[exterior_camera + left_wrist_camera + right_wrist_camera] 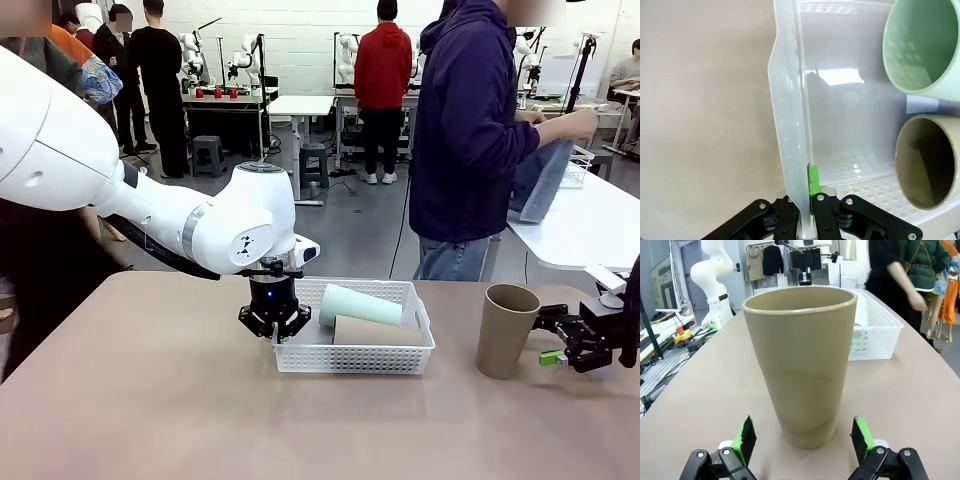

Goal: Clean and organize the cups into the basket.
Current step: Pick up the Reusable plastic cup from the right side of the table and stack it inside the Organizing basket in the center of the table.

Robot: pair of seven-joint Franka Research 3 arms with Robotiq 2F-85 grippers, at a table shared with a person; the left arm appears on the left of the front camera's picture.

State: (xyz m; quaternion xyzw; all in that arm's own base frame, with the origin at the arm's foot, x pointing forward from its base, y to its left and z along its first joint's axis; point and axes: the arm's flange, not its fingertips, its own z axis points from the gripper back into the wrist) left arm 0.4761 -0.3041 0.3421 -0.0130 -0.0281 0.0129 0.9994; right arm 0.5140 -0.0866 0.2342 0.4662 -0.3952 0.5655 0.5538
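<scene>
Nearest to us lies the broad tan tabletop (pixel 150 410), which carries everything we describe. Over its left half reaches the white jointed left arm (pixel 120 190), with its wrist turned downward. Beyond the far edge we see a person in a dark blue hooded top (pixel 465 130), who faces a neighbouring white table (pixel 590 225) and holds a blue-grey cloth (pixel 540 180).

At mid-table sits the basket (pixel 350 358), a shallow white rectangular plastic container with perforated walls and a flared rim. Inside it we find two tall tapered matte cups lying on their sides, next to each other. The pale green cup (pixel 360 305) lies toward the far wall and the lying tan cup (pixel 375 331) toward the near wall. In the left wrist view we look into both open mouths.

The upright tan cup (pixel 505 330) stands mouth up on the bare tabletop, to the right of the basket and apart from it.

The black left gripper (pixel 273 322) pinches the basket's left end wall. Its fingers are drawn narrow, with one outside the wall and the green-padded one inside.

The right gripper (pixel 548 337) sits low, just right of the upright tan cup. Its fingers are spread wide. In the right wrist view we see the green pads (pixel 746 436) flanking the cup's base without touching it.
</scene>
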